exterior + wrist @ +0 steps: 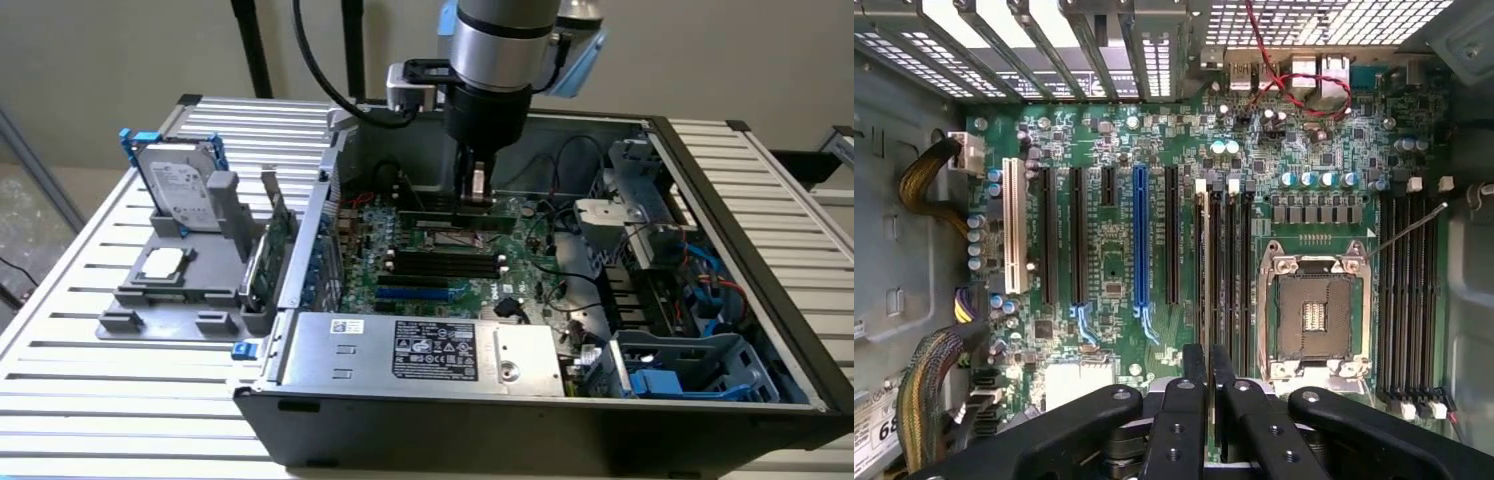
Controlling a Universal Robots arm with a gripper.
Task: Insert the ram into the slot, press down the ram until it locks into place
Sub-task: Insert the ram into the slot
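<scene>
The ram (461,214) hangs over the motherboard (367,290) inside the case (534,430).

Scanning for print. On the white corner sticker (872,430) beside the braided cable bundle (929,385): large dark digits, a 6 and then what looks like an 8, cut off at the edge. Moving on to the exterior view. On the black label (434,352) on top of the metal power supply box (534,350): white lettering and small symbols, too fine to read. Just beside it, on the white barcode sticker (342,326): dark lines, no legible characters. On the hard drive label (180,180): grey print, unreadable. Across the motherboard (1114,270): tiny white markings, none legible.
</scene>
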